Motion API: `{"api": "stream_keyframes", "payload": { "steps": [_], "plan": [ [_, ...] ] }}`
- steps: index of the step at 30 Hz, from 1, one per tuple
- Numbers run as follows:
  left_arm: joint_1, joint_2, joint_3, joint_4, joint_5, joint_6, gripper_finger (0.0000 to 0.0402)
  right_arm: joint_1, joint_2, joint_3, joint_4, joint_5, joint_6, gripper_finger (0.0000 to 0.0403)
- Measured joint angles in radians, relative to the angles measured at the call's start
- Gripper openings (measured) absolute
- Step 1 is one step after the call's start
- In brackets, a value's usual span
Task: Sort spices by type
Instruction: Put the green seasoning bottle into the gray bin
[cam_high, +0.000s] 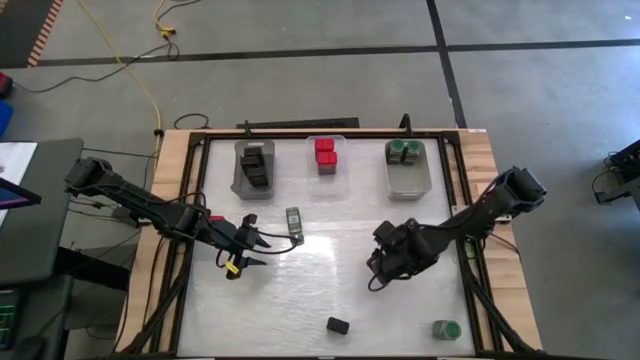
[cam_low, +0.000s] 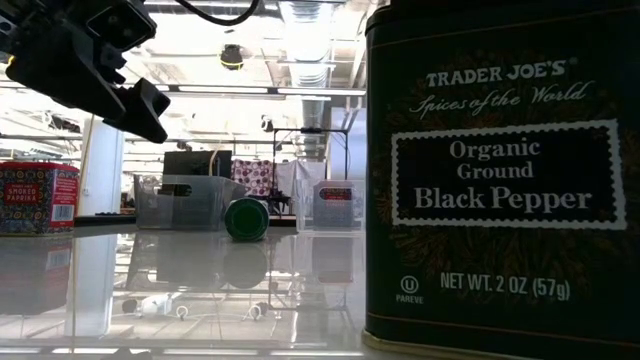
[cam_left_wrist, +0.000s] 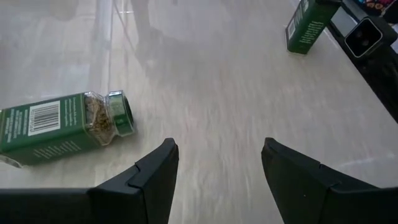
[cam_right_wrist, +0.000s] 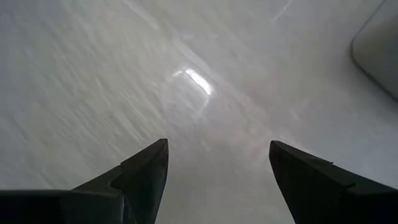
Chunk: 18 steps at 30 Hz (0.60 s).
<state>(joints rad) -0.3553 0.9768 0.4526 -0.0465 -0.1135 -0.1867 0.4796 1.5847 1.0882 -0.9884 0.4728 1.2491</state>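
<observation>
Spices lie partly sorted in the high view: black boxes (cam_high: 255, 163) fill the left bin (cam_high: 240, 185), red boxes (cam_high: 325, 153) the middle bin (cam_high: 340, 140), green-lidded jars (cam_high: 405, 150) the right bin (cam_high: 408, 182). On the white surface (cam_high: 330, 270) a jar on its side (cam_high: 294, 223) lies just beside the left pincer (cam_high: 262, 250), a loose black box (cam_high: 338, 325) sits near the front edge, and another jar (cam_high: 446, 329) sits at the front right; the right pincer (cam_high: 378, 272) hovers well apart from these. Low view: a black pepper tin (cam_low: 500, 170) looms close, a green jar (cam_low: 245, 218) lies farther back, a red paprika tin (cam_low: 38, 197) sits at the left. Left wrist view: fingers (cam_left_wrist: 152, 180) spread, empty, near the lying jar (cam_left_wrist: 65, 126). Right wrist view: fingers (cam_right_wrist: 143, 177) spread over bare surface.
</observation>
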Motion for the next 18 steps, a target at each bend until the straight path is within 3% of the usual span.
{"api": "stream_keyframes", "payload": {
  "steps": [18],
  "plan": [
    [0.0, 0.0, 0.001, 0.011, 0.0, -0.076, 0.0223, 0.083, 0.19, 0.0, 0.112, 0.025, 0.036, 0.0305]
  ]
}}
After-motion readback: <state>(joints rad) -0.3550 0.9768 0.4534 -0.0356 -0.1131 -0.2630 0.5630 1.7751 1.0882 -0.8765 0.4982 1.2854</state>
